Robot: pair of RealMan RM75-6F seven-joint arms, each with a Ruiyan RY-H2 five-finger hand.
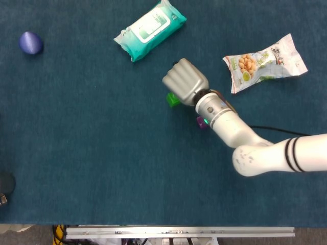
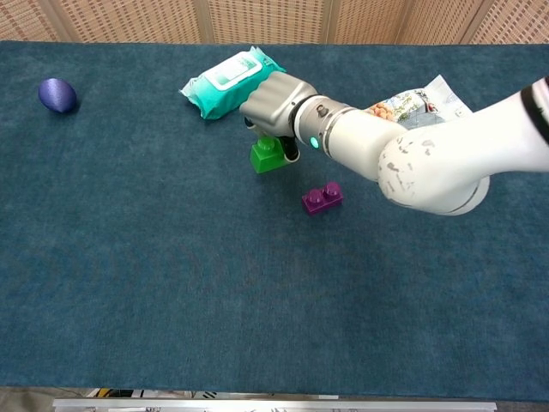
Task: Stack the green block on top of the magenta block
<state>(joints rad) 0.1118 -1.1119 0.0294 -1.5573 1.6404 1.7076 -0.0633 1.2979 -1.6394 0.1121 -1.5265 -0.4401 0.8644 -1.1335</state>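
Green block (image 2: pixel 267 155) sits beneath the right hand (image 2: pixel 276 103), held in that hand's curled fingers (image 2: pixel 262 116); the chest view shows the block hanging under the knuckles, its lower edge apparently clear of the surface (image 2: pixel 154 275), though contact cannot be ruled out. In the head view the green block (image 1: pixel 173 99) shows only as a small patch at the hand's (image 1: pixel 185 81) lower left edge, the rest covered by the hand.

Magenta block (image 2: pixel 322 197) lies flat on the surface, near the green block, to its lower right in the chest view, apart from it with a strip of bare cloth between. In the head view the magenta block (image 1: pixel 201 122) is mostly hidden by the wrist, one edge showing beside the forearm.

Wipes packet (image 2: pixel 232 81) lies just behind the green block, its near edge close to the hand; whether they touch cannot be told. Snack bag (image 1: pixel 264 62) lies to the right of the green block, well apart from it in the head view; in the chest view the right forearm crosses in front of it. Blue ball (image 2: pixel 57 94) rests far to the left of the green block. Open surface runs from the green block leftward and toward the near edge.

Left hand is not seen in either view.
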